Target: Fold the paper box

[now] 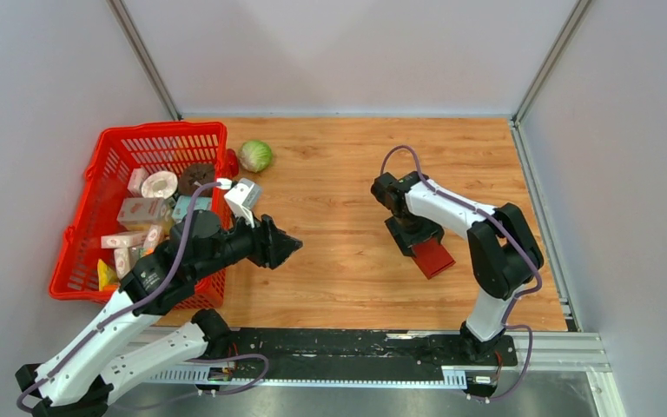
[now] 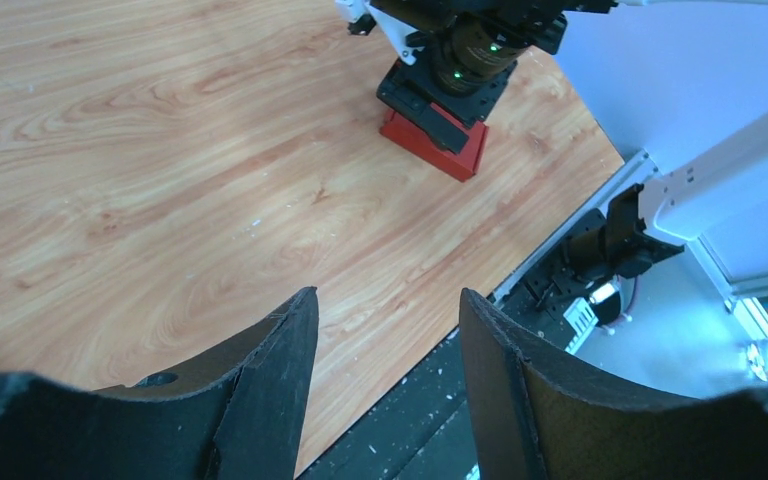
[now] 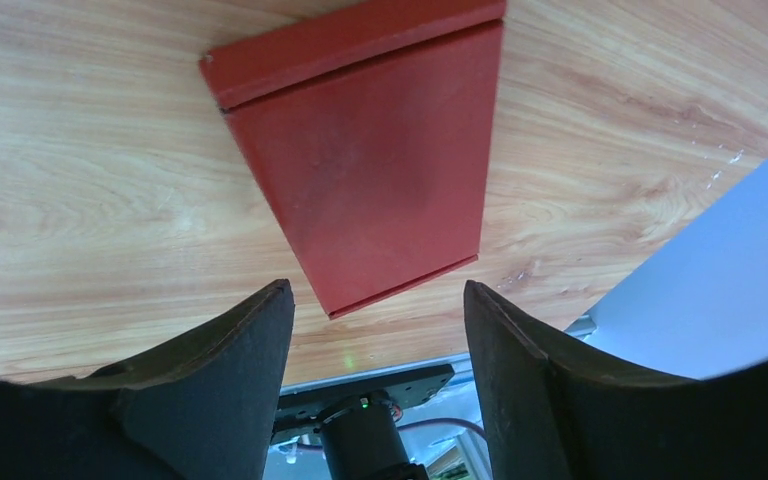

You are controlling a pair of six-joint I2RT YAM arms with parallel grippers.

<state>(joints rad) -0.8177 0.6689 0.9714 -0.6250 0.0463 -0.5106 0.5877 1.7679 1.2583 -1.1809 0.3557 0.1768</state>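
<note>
Right wrist view: the paper box (image 3: 360, 170) lies flat at upper centre, the right gripper (image 3: 375, 290) spread empty, seemingly just above it; a skewed pinch could skid or crease the box, with the left gripper (image 2: 385, 300) open, well apart.

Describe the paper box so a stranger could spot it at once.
Start at the wooden table and go to its right half, away from the red mesh basket on the left. Right under the right arm's pincer lies the paper box: a flat, plain dark red cardboard rectangle, the only loose thing there.
</note>
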